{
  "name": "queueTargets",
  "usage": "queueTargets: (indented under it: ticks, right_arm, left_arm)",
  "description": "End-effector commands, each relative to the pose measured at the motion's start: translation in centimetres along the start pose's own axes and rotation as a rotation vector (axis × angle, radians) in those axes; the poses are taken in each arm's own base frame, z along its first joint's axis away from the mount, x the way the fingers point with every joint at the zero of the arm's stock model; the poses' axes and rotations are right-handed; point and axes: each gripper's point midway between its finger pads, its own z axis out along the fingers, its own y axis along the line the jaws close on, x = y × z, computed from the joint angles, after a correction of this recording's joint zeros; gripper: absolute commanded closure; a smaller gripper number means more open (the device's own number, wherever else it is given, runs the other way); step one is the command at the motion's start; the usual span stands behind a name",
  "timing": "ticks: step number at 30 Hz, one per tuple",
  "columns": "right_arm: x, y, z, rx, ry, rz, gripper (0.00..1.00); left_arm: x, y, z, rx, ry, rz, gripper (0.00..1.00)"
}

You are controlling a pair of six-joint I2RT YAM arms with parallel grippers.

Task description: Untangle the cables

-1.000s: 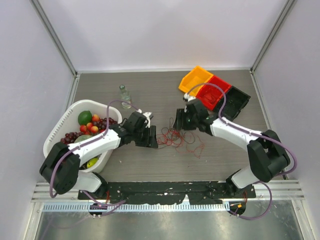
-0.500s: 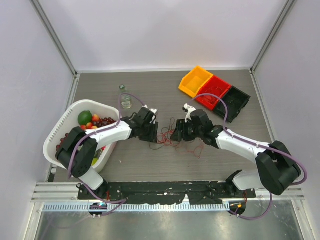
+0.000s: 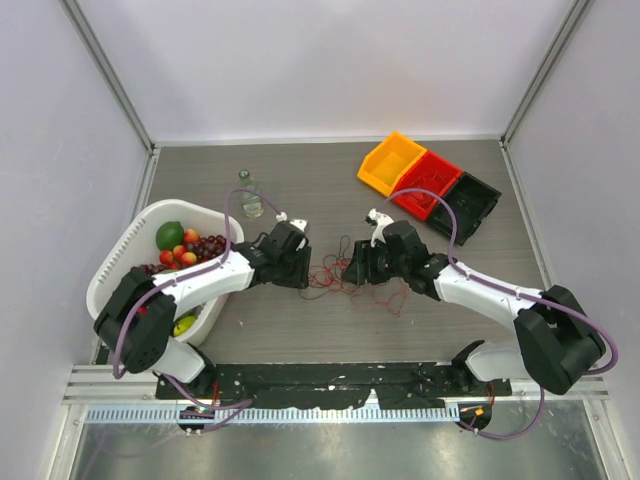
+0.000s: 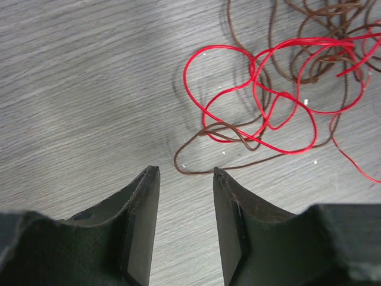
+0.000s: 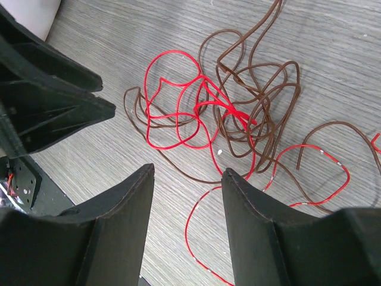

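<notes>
A tangle of thin red and dark brown cables (image 3: 345, 277) lies on the table between my two grippers. In the left wrist view the red loops (image 4: 262, 95) and a brown loop (image 4: 202, 149) lie just beyond my left gripper (image 4: 186, 171), which is open and empty. In the right wrist view the tangle (image 5: 226, 113) lies beyond my right gripper (image 5: 187, 171), open and empty, with a red strand (image 5: 199, 235) running between its fingers on the table. In the top view the left gripper (image 3: 300, 268) is left of the tangle and the right gripper (image 3: 352, 268) sits over its right part.
A white basket (image 3: 215, 216) of fruit stands at the left. A small glass bottle (image 3: 250, 195) stands behind the left arm. Orange (image 3: 392, 160), red (image 3: 428, 180) and black (image 3: 470, 205) bins sit at the back right. The left gripper's fingers (image 5: 47, 107) show in the right wrist view.
The left gripper has shifted only slightly, still beside the tangle. The right gripper has stayed over the tangle's right side with little movement. The cables lie about where they were.
</notes>
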Motion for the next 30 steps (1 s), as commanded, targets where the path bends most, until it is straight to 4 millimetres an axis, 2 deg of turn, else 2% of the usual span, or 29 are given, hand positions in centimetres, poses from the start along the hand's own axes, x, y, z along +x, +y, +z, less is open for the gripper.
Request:
queueTargets:
  ticks: [1,10,12,15,16,17,21,27,30]
  right_arm:
    - [-1.7,1.3,-0.9,-0.047,-0.072,-0.035,0.46]
    - [-1.5,1.4,-1.1,-0.047,-0.074,0.001,0.46]
    - [-1.5,1.6,-1.1,-0.052,-0.069,0.008,0.46]
    - [-1.7,1.7,-1.0,-0.053,-0.069,0.025,0.46]
    - [-1.8,1.8,-1.0,-0.052,-0.071,0.029,0.46]
    - [-1.8,1.8,-0.9,-0.052,-0.069,0.039,0.46]
    - [-2.2,2.5,-0.5,-0.063,-0.065,0.048,0.45]
    - [-2.5,4.6,1.6,-0.11,-0.048,0.065,0.44]
    - [-2.0,3.7,3.4,-0.081,-0.021,0.121,0.44]
  left_arm:
    - [-0.4,1.0,1.3,-0.061,-0.008,0.015,0.57]
    - [-0.4,0.4,3.7,-0.15,0.009,0.094,0.64]
    - [-0.4,1.1,4.0,-0.225,0.012,0.12,0.72]
    - [-0.6,1.9,3.5,-0.334,-0.007,0.176,0.92]
    - [-1.0,1.9,3.0,-0.358,-0.027,0.195,0.98]
    - [-1.3,2.0,2.3,-0.386,-0.051,0.208,1.0]
    - [-3.5,0.8,-1.7,-0.374,-0.18,0.215,1.0]
    - [-6.4,-4.5,-8.8,-0.028,-0.368,0.154,1.0]
    - [-8.0,-7.3,-14.2,0.17,-0.478,0.142,1.0]
